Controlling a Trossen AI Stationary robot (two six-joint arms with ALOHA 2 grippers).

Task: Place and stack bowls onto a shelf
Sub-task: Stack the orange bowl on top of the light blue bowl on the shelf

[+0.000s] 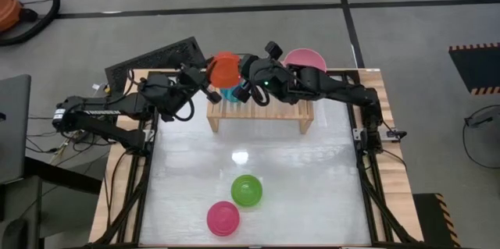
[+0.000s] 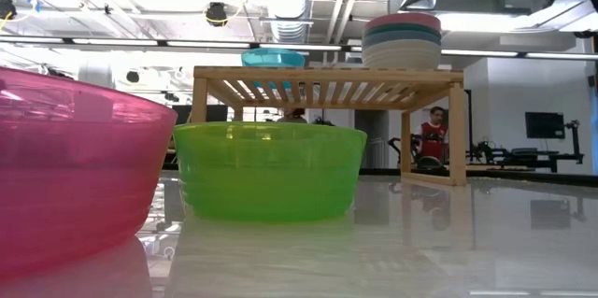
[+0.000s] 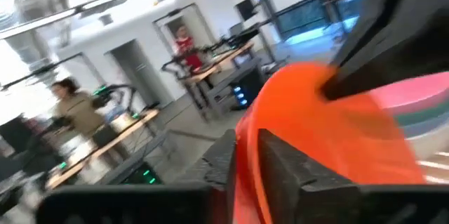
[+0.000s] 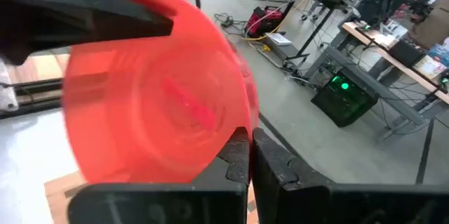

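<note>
The red-orange bowl (image 1: pixel 225 69) hangs in the air above the left end of the light-wood shelf (image 1: pixel 260 113), between both grippers. My left gripper (image 1: pixel 206 78) is opening on its left side and my right gripper (image 1: pixel 244 78) is shut on its right side. Below it a cyan bowl (image 2: pixel 274 57) sits on the shelf's slats. A stack of larger bowls with a pale pink one on top (image 1: pixel 305 60) stands on the shelf's right end. A lime green bowl (image 1: pixel 247 190) and a magenta bowl (image 1: pixel 223 218) rest on the table near its front. My left gripper has the red-orange bowl's rim (image 3: pixel 247 147) between its two fingers, one inside and one outside the wall, coming from the table's left. The bowl is lifted clear and tipped. My right gripper pinches the opposite part of the rim (image 4: pixel 240 122) between its two fingers, coming from the table's right. The bowl is clear of the shelf and tipped on its side, facing the wrist camera.
The table's middle between the shelf and the two near bowls is bare white surface (image 1: pixel 258 155). A dark keyboard-like panel (image 1: pixel 152 58) lies past the far left corner. People show in the room behind the table (image 2: pixel 432 139).
</note>
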